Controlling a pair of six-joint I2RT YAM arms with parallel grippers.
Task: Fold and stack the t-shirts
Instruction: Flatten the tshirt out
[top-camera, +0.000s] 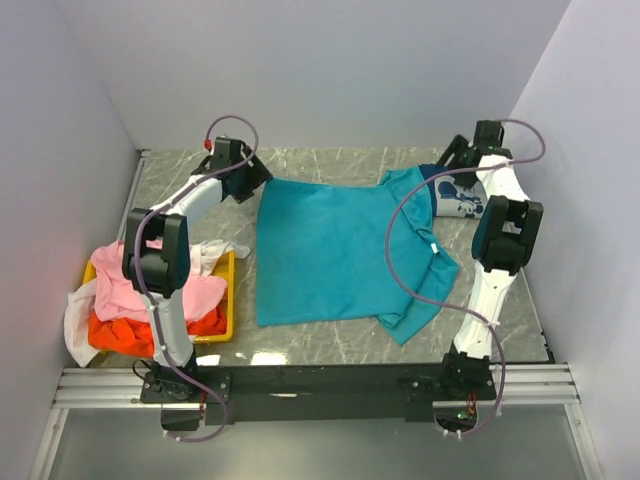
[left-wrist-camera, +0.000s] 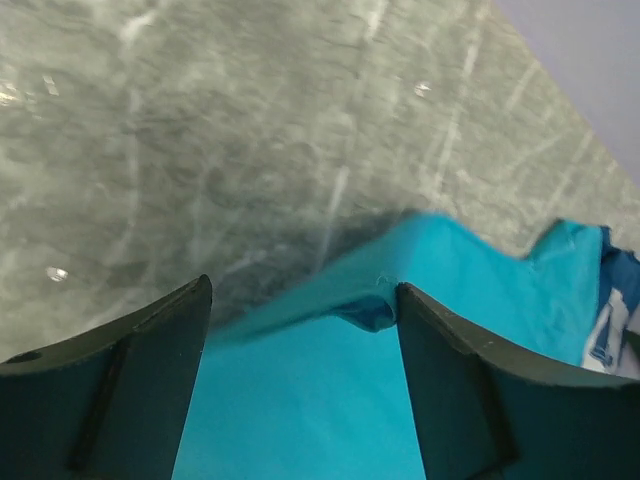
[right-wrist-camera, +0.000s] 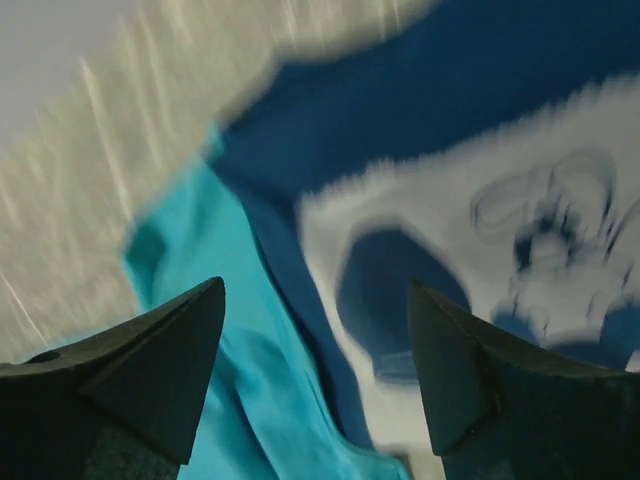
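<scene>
Left pincer (left-wrist-camera: 302, 290) spread over teal tee (left-wrist-camera: 300, 400); right pincer (right-wrist-camera: 316, 288) spread, apparently over navy tee (right-wrist-camera: 420, 80).

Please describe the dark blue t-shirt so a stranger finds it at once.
Start at the marble table, then go to its far right corner, next to the spread teal t-shirt. The navy t-shirt lies there; it alone carries a white cartoon print.

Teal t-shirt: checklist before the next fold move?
1. Plain teal cloth t-shirt spread on the grey marble table: ok, right side rumpled.
2. Left fingers open at its far-left corner: ok.
3. Right fingers open, empty: ok.
4. Right fingers over teal only: not ok, the navy white-printed t-shirt lies beneath too.
5. Height above cloth: cannot tell, right wrist view blurred.
</scene>
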